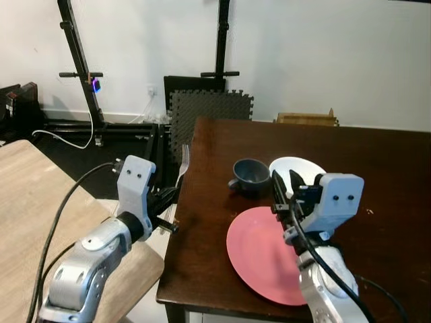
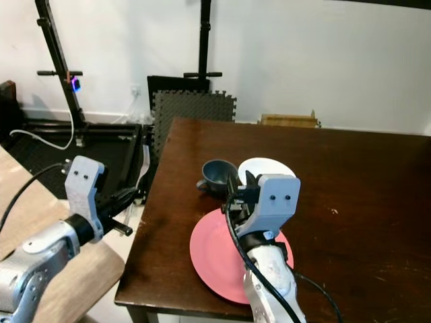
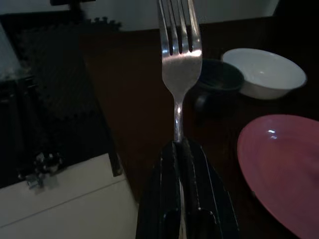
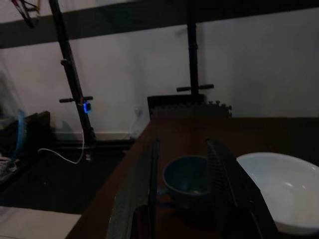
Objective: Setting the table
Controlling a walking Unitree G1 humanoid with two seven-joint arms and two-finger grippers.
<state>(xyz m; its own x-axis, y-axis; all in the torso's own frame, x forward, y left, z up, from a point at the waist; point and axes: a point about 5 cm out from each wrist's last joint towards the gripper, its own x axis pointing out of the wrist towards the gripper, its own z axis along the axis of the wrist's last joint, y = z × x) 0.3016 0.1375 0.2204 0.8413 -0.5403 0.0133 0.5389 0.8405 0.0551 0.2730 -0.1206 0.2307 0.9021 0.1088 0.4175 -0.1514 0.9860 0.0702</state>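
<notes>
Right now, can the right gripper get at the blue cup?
Probably yes. The right gripper is open and empty, and the blue cup sits framed between its fingers on the table, with nothing between them.

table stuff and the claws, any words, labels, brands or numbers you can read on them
None can be read.
The pink plate, white bowl, blue cup and fork are plain.
The left claw and right claw bear no markings.
</notes>
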